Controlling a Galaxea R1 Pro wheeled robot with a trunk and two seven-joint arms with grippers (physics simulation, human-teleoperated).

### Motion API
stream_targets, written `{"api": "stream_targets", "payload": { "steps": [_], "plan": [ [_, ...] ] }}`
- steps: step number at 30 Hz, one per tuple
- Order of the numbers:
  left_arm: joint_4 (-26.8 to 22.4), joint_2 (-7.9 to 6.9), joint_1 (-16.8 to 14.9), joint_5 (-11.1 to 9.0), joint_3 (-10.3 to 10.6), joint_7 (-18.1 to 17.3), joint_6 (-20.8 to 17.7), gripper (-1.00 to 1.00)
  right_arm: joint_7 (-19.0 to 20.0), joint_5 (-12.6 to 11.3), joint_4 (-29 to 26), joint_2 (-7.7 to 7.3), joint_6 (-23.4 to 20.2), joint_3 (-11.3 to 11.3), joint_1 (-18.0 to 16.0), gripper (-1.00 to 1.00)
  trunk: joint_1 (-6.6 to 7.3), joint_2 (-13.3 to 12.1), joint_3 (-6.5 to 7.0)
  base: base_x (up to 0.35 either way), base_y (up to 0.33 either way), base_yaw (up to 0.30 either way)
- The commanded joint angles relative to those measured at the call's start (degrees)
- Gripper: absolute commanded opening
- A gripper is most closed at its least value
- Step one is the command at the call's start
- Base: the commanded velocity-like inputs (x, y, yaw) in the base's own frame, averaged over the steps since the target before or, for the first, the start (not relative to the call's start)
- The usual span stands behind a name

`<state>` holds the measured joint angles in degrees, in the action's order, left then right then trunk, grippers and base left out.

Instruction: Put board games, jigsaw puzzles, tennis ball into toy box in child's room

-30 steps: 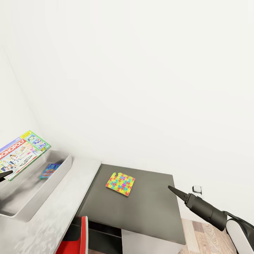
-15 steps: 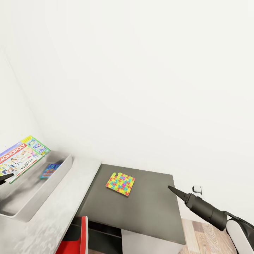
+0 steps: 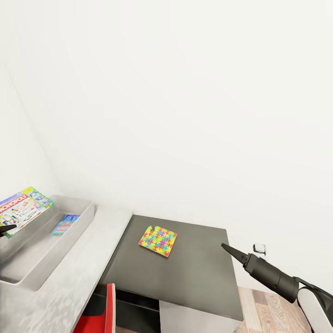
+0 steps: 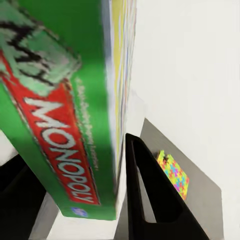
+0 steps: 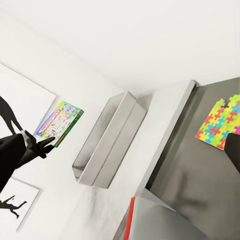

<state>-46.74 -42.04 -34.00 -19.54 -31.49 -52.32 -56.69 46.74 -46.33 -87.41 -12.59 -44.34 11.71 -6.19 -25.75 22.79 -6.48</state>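
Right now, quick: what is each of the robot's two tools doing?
Left tool: closed on the Monopoly box, above the toy box.
Right tool: holds nothing; wide open.

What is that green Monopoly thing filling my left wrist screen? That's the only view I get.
Observer: A flat Monopoly board game, gripped by the left gripper and held above the grey toy box.
Operator: Anything in the box already?
Observer: Yes, a blue board game lies inside it.
Operator: And the other arm?
Observer: The right gripper hovers beside the dark desk, holding nothing; its fingertips are wide open. The jigsaw puzzle lies flat there.
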Motion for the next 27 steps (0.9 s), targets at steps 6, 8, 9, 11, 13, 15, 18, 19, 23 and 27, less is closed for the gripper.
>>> {"api": "stream_targets", "payload": {
  "steps": [6, 8, 9, 11, 13, 15, 18, 19, 23, 27],
  "plan": [
    [0.9, 0.56, -2.6, 0.2, 0.0, 4.1, -1.1, -1.0, 0.3, -0.2, 0.0, -0.24, -0.5, 1.1, -0.1, 1.0, -0.03, 0.1, -0.5, 0.0, 0.0, 0.0],
    [1.3, 1.35, -3.0, 0.2, 0.0, 6.0, -1.3, -1.0, 0.3, -0.3, 0.0, -0.35, -0.7, 1.8, -0.1, 1.0, -0.03, 0.1, -0.67, 0.0, 0.0, 0.0],
    [1.3, 1.56, -3.1, 0.2, 0.0, 6.5, -1.3, -1.0, 0.3, -0.3, 0.0, -0.36, -0.7, 2.0, -0.1, 1.0, -0.03, 0.1, -0.76, 0.0, 0.0, 0.0],
    [1.4, 2.13, -3.3, 0.2, 0.0, 8.2, -1.4, -1.0, 0.4, -0.4, 0.0, -0.42, -0.8, 2.4, -0.1, 1.0, -0.03, 0.1, -0.94, 0.0, 0.0, 0.0],
    [1.5, 2.51, -3.4, 0.2, 0.0, 9.5, -1.4, -1.0, 0.4, -0.5, 0.0, -0.51, -1.0, 2.6, -0.1, 1.0, -0.03, 0.1, -1.13, 0.0, 0.0, 0.0],
    [1.5, 2.75, -3.5, 0.2, 0.0, 10.5, -1.4, -1.0, 0.8, -0.6, 0.0, -0.56, -1.1, 2.7, -0.1, 1.0, -0.03, 0.1, -1.31, 0.0, 0.0, 0.0],
    [1.6, 2.93, -3.5, 0.2, 0.0, 11.0, -1.4, -1.0, 1.8, -0.7, 0.0, -0.62, -1.2, 2.8, -0.1, 1.0, -0.03, 0.1, -1.59, 0.0, 0.0, 0.0],
    [1.6, 3.02, -3.5, 0.3, 0.0, 11.0, -1.3, -1.0, 2.2, -0.7, 0.0, -0.63, -1.3, 2.8, -0.1, 1.0, -0.03, 0.1, -1.69, 0.0, 0.0, 0.0],
    [1.6, 3.42, -3.5, 0.6, 0.0, 11.3, -1.1, -1.0, 5.1, -0.6, -0.1, -0.67, -1.7, 3.6, -0.1, 1.0, -0.03, 0.1, -2.06, 0.0, 0.0, 0.0],
    [1.6, 3.56, -3.5, 0.7, 0.0, 11.4, -1.0, -1.0, 6.1, -0.5, 0.0, -0.62, -2.2, 4.6, -0.1, 1.0, -0.03, 0.1, -2.44, 0.0, 0.0, 0.0]
  ]
}}
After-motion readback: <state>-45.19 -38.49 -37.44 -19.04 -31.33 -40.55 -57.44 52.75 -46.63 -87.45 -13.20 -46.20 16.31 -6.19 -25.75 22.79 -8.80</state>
